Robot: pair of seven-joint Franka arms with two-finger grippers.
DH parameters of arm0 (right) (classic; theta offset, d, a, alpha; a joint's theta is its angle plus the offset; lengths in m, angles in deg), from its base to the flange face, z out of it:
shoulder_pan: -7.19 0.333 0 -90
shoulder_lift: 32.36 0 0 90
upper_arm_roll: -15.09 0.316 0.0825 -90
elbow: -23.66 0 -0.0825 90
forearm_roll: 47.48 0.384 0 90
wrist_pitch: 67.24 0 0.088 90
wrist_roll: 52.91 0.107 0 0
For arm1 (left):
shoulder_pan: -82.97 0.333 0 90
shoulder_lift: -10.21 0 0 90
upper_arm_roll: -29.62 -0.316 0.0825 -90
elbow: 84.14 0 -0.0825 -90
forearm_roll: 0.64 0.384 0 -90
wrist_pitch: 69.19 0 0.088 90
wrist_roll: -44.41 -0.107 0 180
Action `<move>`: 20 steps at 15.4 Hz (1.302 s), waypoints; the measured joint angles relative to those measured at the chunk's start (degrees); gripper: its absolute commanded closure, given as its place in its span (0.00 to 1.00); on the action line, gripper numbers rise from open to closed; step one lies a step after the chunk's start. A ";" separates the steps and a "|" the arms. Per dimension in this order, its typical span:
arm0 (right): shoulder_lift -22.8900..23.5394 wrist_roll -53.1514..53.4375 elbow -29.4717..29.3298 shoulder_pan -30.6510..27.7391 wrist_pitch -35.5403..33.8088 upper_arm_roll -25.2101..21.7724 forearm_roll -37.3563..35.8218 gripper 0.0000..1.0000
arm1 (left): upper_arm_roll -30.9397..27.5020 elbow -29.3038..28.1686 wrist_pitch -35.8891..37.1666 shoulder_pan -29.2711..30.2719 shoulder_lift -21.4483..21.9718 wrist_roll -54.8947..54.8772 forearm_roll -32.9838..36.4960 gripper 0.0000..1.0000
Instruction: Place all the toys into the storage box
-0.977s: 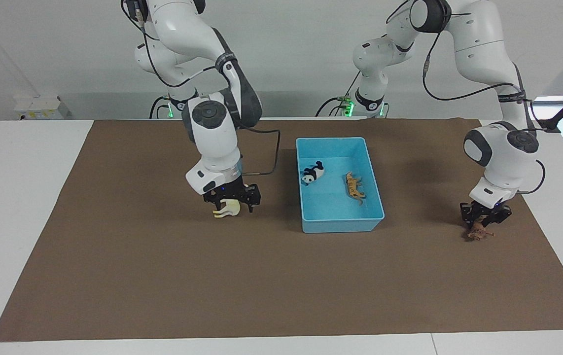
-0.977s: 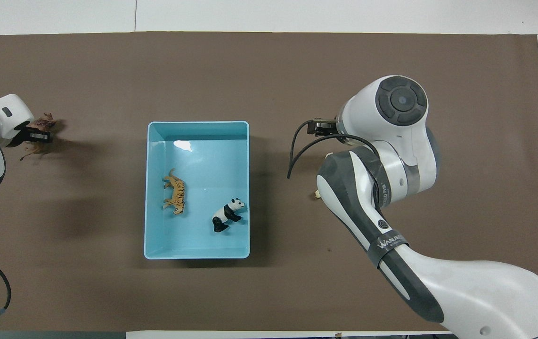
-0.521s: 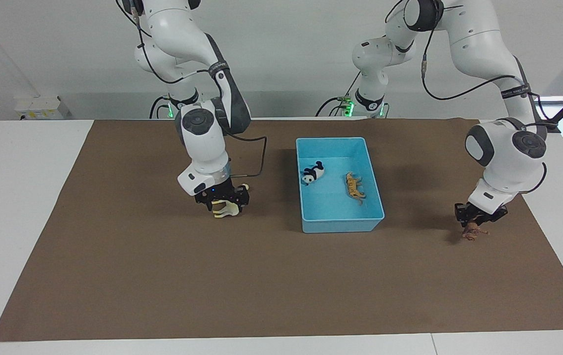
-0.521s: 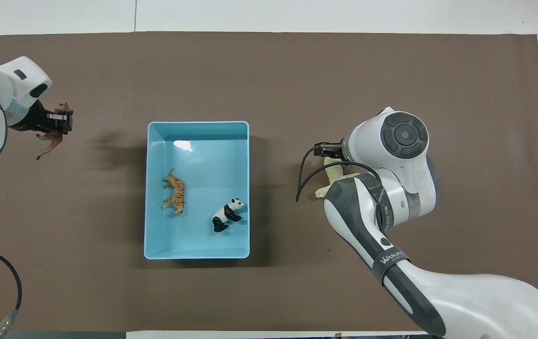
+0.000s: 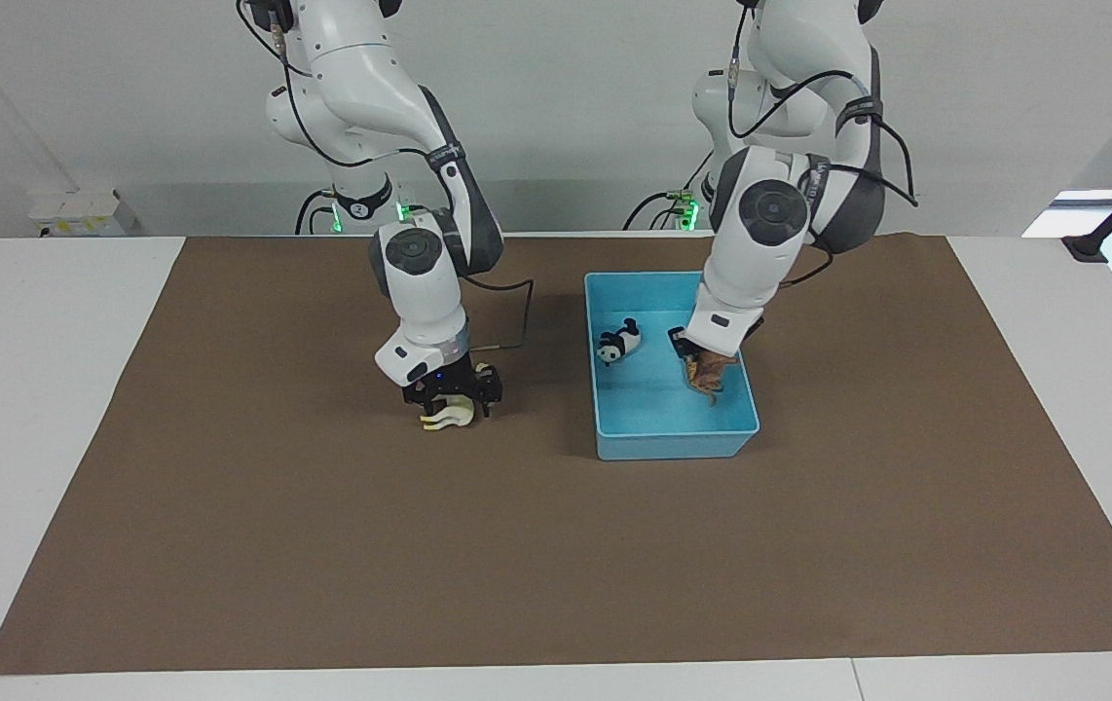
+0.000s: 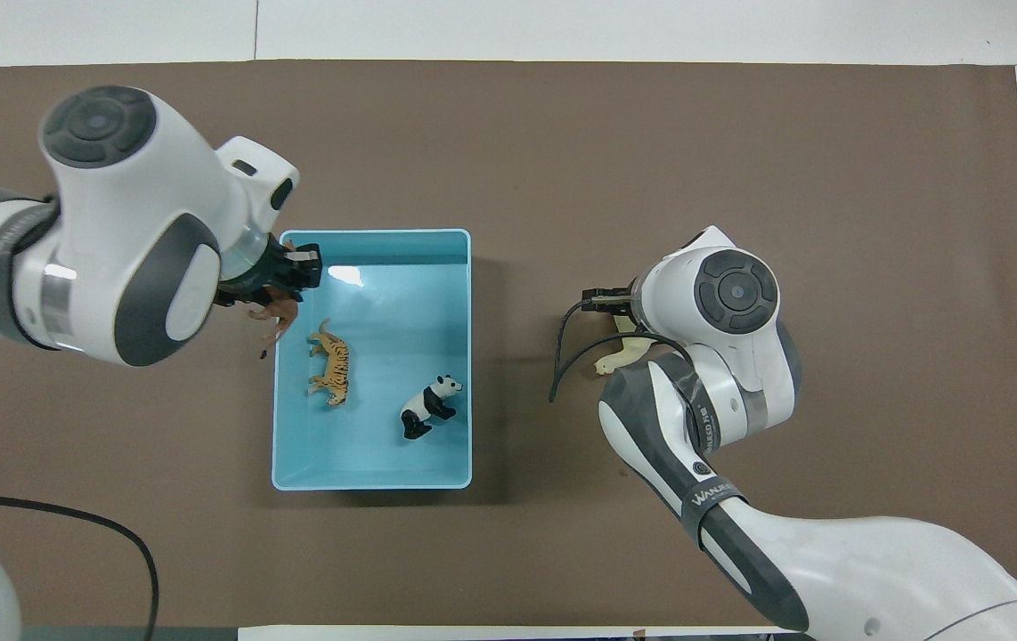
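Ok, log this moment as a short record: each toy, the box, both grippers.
storage box: on the brown mat, mid-table
panda: in the box
tiger: in the box
reddish-brown animal: held by the left gripper over the box
camel: outside the box, toward the right arm's end, under the open right gripper
toys in box: two of four

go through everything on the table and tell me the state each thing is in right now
Storage box: open-topped, on the mat, holding two toys.
Tiger: lying in the box.
Panda: lying in the box.
Reddish-brown animal: held in the air at the box's edge.
Camel: lying on the mat, beside the box.
Left gripper: shut on the reddish-brown animal.
Right gripper: open at the camel.
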 measured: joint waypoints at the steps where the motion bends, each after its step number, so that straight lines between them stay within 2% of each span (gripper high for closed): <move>1: 0.00 -0.48 0.05 -0.06 0.14 -0.02 0.00 0.56 | -0.01 -0.36 -0.32 -1.05 0.27 1.01 -0.93 0.00; 2: 0.00 -0.91 0.20 -0.14 0.55 -0.03 0.00 0.84 | -0.03 -0.48 -0.40 -1.56 0.53 1.45 -1.52 0.00; 3: 0.00 -1.22 0.47 -0.16 1.25 -0.08 0.00 1.00 | -0.09 -0.50 -0.40 -1.65 0.79 1.47 -1.82 0.00; 6: -0.01 -1.26 1.23 -0.15 2.41 -0.08 0.00 1.00 | -1.10 -0.44 -0.38 -1.37 2.38 1.42 -2.01 0.00; 8: -0.09 -1.26 1.27 -0.15 2.42 -0.08 0.00 1.00 | -1.78 -0.13 0.15 0.49 5.16 -0.05 -1.98 0.00; 11: -0.10 -1.26 1.18 -0.14 2.13 -0.08 0.00 1.00 | -2.21 0.04 6.18 6.40 11.23 -10.61 -1.52 0.00; 13: -0.15 -1.03 -0.25 -0.08 -0.77 0.03 0.00 1.00 | -2.42 0.04 10.91 9.72 14.62 -19.68 0.75 0.00; 16: -0.67 3.02 -10.30 0.27 -13.22 0.58 0.02 1.00 | -2.55 0.54 13.33 13.14 16.23 -27.29 2.17 0.00; 20: -0.03 13.30 -32.83 3.38 -32.96 0.93 0.43 1.00 | -2.61 1.34 13.20 16.46 15.48 -31.54 2.26 0.00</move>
